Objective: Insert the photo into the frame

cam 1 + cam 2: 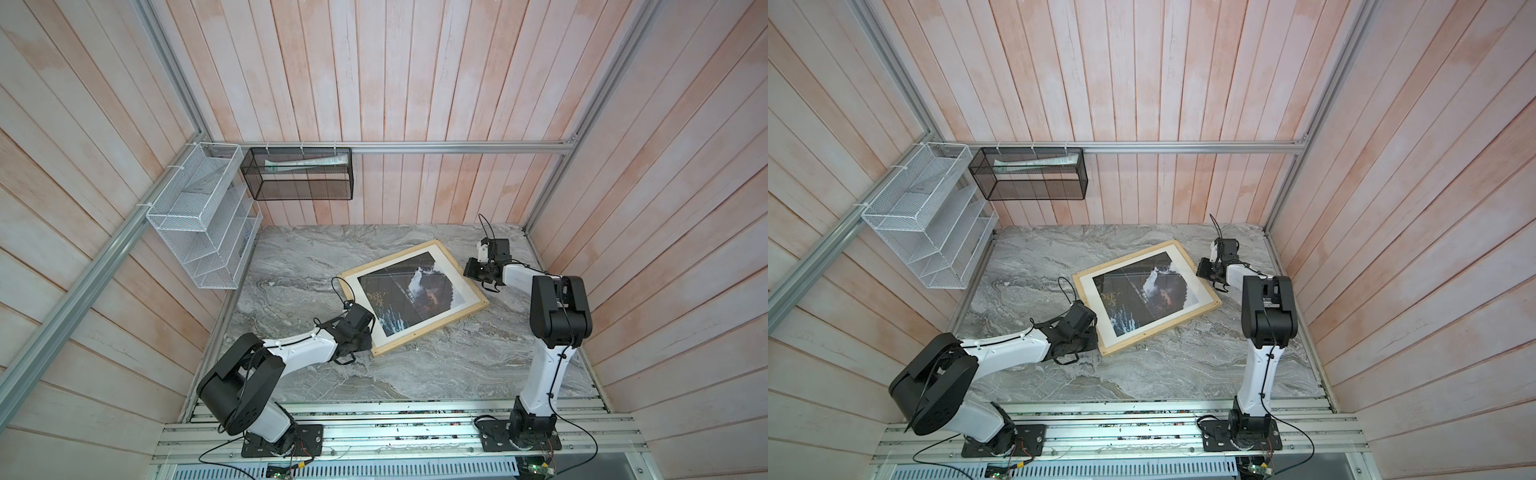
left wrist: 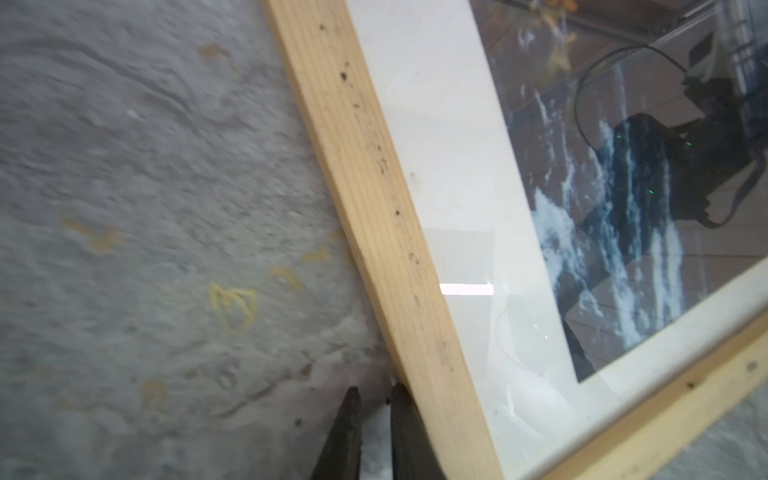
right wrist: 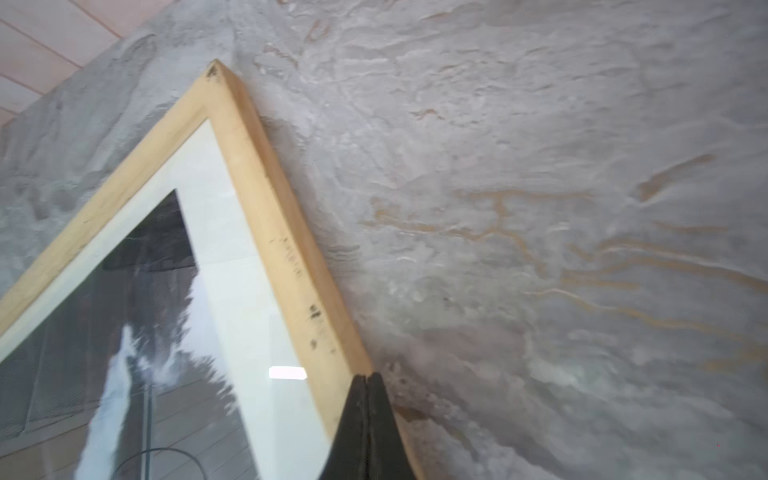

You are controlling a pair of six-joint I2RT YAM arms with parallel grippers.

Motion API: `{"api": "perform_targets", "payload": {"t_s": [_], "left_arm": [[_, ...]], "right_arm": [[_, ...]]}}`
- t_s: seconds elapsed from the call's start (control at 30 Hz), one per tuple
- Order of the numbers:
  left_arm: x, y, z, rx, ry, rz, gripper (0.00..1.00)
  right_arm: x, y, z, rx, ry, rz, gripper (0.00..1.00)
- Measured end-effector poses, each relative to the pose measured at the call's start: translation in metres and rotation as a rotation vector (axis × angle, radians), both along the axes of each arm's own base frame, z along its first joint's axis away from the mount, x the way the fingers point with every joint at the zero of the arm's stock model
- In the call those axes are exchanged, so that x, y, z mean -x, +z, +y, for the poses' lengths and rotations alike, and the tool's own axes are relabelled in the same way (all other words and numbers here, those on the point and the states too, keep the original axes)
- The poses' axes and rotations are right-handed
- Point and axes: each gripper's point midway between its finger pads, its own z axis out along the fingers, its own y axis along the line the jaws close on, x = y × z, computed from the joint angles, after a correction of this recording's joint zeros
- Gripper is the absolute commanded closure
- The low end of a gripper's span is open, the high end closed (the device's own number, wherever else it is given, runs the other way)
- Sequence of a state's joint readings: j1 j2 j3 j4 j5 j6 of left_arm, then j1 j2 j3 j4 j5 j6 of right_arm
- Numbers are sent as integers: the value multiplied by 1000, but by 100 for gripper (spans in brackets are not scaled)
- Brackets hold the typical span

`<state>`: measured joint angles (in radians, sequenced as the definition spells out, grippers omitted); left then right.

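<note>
The frame of pale wood lies flat and askew on the marble table. The photo sits inside it, face up behind the pane, white border all round. My left gripper is low beside the frame's near-left side. In the left wrist view its fingers stand a narrow gap apart with only table between them, one finger against the outer wood. My right gripper is at the frame's far-right side, shut, tips touching the wood's outer edge.
A white wire rack hangs on the left wall. A black mesh basket with a rolled paper hangs on the back wall. Marble table stretches in front of the frame. Plank walls close in on three sides.
</note>
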<state>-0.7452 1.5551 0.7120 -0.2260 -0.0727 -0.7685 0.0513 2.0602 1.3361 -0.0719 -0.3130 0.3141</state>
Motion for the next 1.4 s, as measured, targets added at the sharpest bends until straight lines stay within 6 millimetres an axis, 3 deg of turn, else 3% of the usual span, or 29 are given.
{"api": "perform_targets", "payload": {"t_s": [0.1,0.17,0.27,0.5,0.63,0.73,0.9,1.0,1.13,1.27,1.4], "left_arm": [[19,2,-44,48,-106,32,83],[28,2,-56,52,-145,53,83],[30,2,-50,15,-140,82,83],[12,17,-17,-73,-105,91,79],[-23,41,1,-68,-59,22,65],[-56,54,22,-51,-1,-29,61],[-112,59,58,1,76,-80,57],[-142,59,72,11,93,-111,55],[-180,61,75,25,72,-165,53],[-216,63,71,45,35,-213,53],[-243,59,66,64,-6,-235,53]], "right_arm": [[13,-7,32,-43,82,44,96],[21,-11,46,-59,119,68,96],[22,-9,49,-70,128,77,96],[19,3,24,-70,78,66,94],[35,31,15,-74,54,15,79],[52,47,10,-85,38,-27,71],[92,47,0,-135,10,-43,51],[117,40,-6,-150,-8,-35,48],[140,40,-8,-163,-20,-43,46],[153,42,-13,-174,-37,-64,41],[160,30,-16,-190,-37,-32,40]]}}
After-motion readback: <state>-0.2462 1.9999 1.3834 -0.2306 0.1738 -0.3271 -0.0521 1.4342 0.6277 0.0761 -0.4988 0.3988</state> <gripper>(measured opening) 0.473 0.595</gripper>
